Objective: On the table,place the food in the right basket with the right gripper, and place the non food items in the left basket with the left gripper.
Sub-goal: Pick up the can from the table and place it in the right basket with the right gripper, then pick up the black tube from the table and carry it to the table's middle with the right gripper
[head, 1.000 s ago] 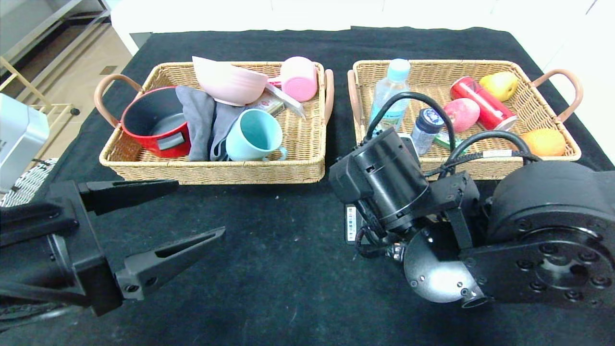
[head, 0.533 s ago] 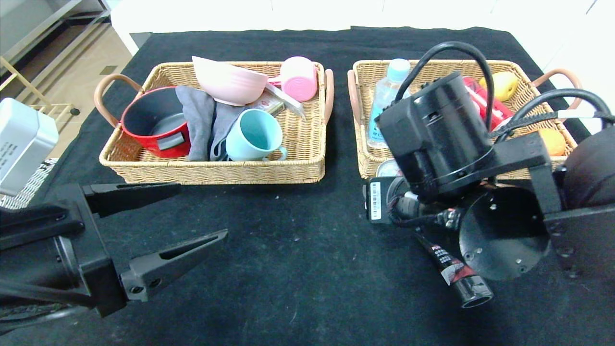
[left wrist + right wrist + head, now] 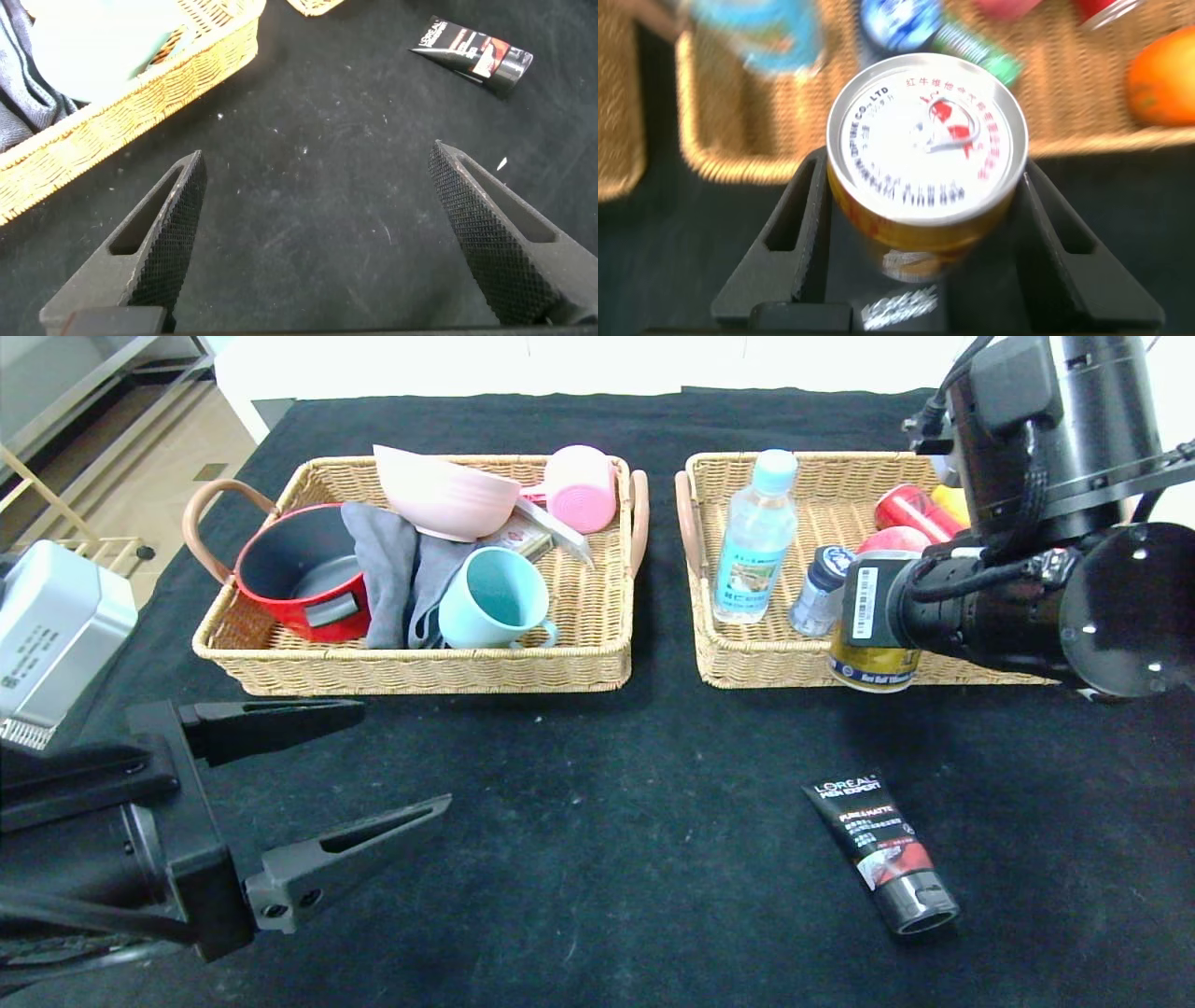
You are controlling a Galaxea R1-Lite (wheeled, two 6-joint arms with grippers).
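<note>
My right gripper (image 3: 873, 621) is shut on the gold-yellow can (image 3: 874, 663), held in the air over the near rim of the right basket (image 3: 747, 667); the can's white top (image 3: 926, 135) fills the right wrist view between the fingers (image 3: 789, 229). The water bottle (image 3: 754, 541) and small jar (image 3: 822, 583) stand in that basket. The black L'Oreal tube (image 3: 880, 847) lies on the black table (image 3: 579, 803), also in the left wrist view (image 3: 472, 54). The left basket (image 3: 420, 667) holds the grey towel (image 3: 397, 569) and pink bowl (image 3: 446, 495). My left gripper (image 3: 373, 761) hangs open and empty over bare cloth.
The left basket also holds a red pot (image 3: 299, 574), a teal mug (image 3: 495, 597) and a small pink cup (image 3: 581, 487). The right basket holds a red can (image 3: 910, 509), fruit and an orange (image 3: 1162, 79). A silver box (image 3: 56, 635) sits at the far left.
My right arm has risen and swung toward the right basket with the can, uncovering the L'Oreal tube on the cloth. The left gripper has barely moved.
</note>
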